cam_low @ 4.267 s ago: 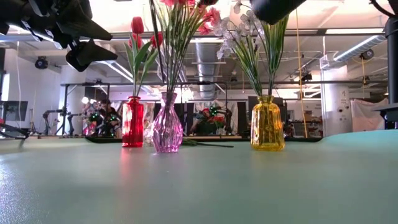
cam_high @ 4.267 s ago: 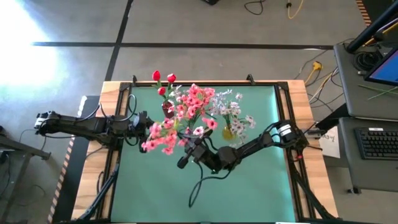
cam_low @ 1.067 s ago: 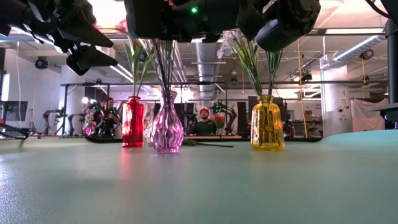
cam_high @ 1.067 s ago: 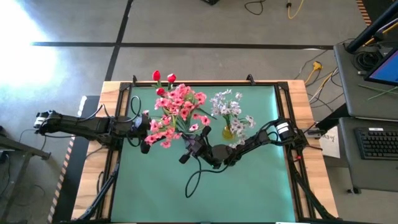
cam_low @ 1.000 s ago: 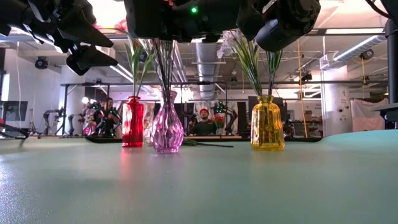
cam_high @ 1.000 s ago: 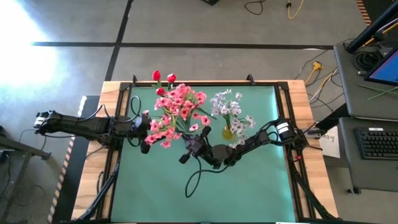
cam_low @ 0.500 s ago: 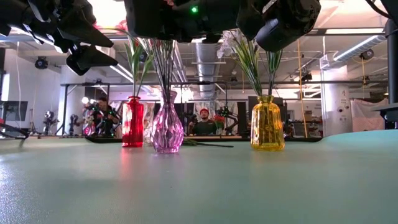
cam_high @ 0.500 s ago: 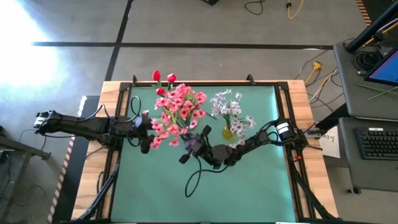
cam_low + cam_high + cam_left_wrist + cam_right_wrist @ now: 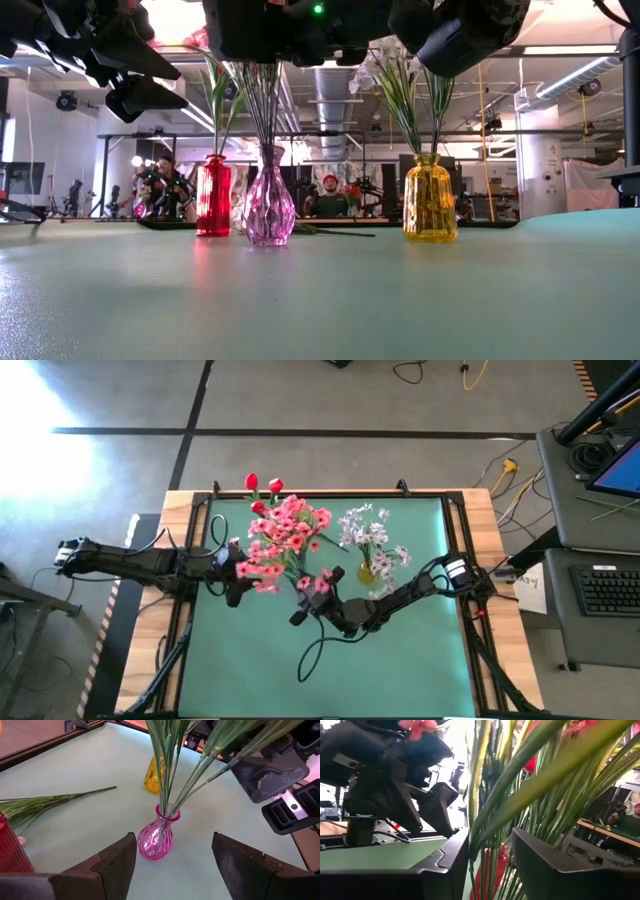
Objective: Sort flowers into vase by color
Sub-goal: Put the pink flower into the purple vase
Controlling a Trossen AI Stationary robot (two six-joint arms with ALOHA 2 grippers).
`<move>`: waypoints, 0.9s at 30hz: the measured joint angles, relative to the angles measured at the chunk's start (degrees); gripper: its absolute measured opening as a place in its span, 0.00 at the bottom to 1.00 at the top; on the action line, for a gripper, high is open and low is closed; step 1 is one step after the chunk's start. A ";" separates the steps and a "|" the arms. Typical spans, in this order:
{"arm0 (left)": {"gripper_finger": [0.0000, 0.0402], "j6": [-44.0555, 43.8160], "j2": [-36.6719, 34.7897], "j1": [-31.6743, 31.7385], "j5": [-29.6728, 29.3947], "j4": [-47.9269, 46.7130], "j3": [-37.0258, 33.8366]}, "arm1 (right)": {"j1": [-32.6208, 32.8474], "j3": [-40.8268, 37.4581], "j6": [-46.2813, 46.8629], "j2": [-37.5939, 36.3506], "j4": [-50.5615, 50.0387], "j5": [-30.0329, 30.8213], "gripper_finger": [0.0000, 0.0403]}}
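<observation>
Three vases stand in a row near the far edge: a red vase (image 9: 213, 196) with red flowers (image 9: 262, 485), a pink vase (image 9: 269, 208) with pink flowers (image 9: 288, 530), and a yellow vase (image 9: 430, 205) with white flowers (image 9: 368, 532). My right gripper (image 9: 491, 840) hovers above the pink vase, open, with the pink sprays' green stems (image 9: 485, 810) standing between its fingers. My left gripper (image 9: 173, 842) is open and waits left of the pink vase (image 9: 156, 835), above the table. One loose green stem (image 9: 55, 802) lies flat on the mat behind the vases. My right gripper has the pink sprays' stems between its fingers, above the vase's neck. One stem (image 9: 472, 820) runs close along one finger (image 9: 455, 865), and a gap shows beside the other finger. Whether any finger touches a stem, I cannot tell.
The green mat (image 9: 400, 660) has open room on its near half. Both arms crowd over the vases at mid-table. The table's wooden rim (image 9: 480, 510) frames the mat. People and equipment show in the room beyond the far edge.
The right arm has come down but is still above the vases. The pink blossoms have shifted a little, while their stems stay in the pink vase.
</observation>
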 joint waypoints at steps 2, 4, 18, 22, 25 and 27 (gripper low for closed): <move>0.62 0.00 0.00 0.00 0.00 0.01 0.00 | -0.02 0.00 0.00 0.00 -0.09 0.00 0.37; 0.62 0.00 0.00 0.00 0.01 0.01 0.00 | -0.04 0.00 0.01 0.00 -0.07 0.00 0.39; 0.62 0.00 0.00 0.00 0.00 0.03 0.00 | 0.22 0.00 0.22 0.00 -0.15 -0.03 0.51; 0.62 0.00 0.00 0.00 0.00 0.04 0.00 | 0.72 0.00 0.22 0.00 -0.15 0.08 0.54; 0.62 0.00 0.00 0.00 0.00 0.03 0.00 | 1.18 0.00 0.20 0.00 -0.17 1.06 0.57; 0.62 0.00 0.00 0.00 0.02 0.03 0.00 | 1.50 0.00 0.17 0.00 -0.17 1.38 0.59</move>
